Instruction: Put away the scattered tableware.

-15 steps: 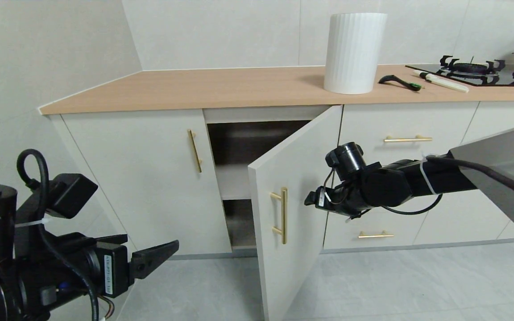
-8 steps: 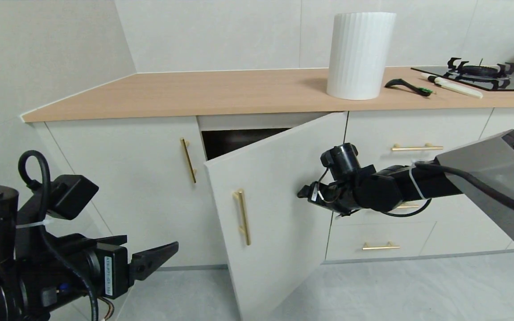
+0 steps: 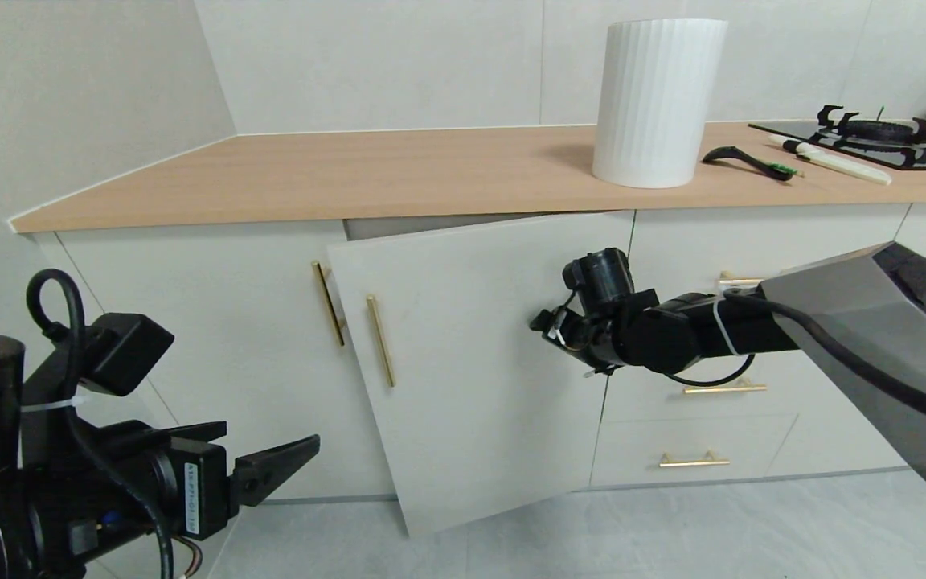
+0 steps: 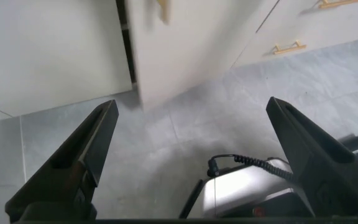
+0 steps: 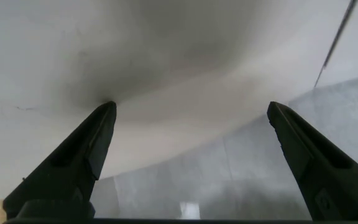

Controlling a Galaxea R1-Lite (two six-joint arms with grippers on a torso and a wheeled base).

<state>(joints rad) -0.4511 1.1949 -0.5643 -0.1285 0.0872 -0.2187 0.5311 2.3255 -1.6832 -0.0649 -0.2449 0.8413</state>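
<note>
Risk, door: cabinet door nearly shut yet not flush, free edge with its gold handle standing proud of the neighbouring door; liable to stay ajar or swing back if the push ends early.
Risk, leverage: push point close to the hinge side, far from the handle; little turning effect, so more force needed there.
Risk, slip: bare tips on a smooth flat panel, no hold on anything; apt to skid toward the drawers under a push not square to the face.
Right gripper: spread wide, grasping nothing; tips at the door face, seemingly pressed against it, though actual contact hard to confirm.
Left gripper: likewise spread wide and empty; low at the left, over the floor, well apart from the door.
Tableware: black-handled utensil on the wooden counter, just beside the white ribbed container; white-handled utensil next to it, at the edge of the hob; both well apart from either gripper, untouched.
Stage: judged to be closing the cabinet; counter items not yet put away.
</note>
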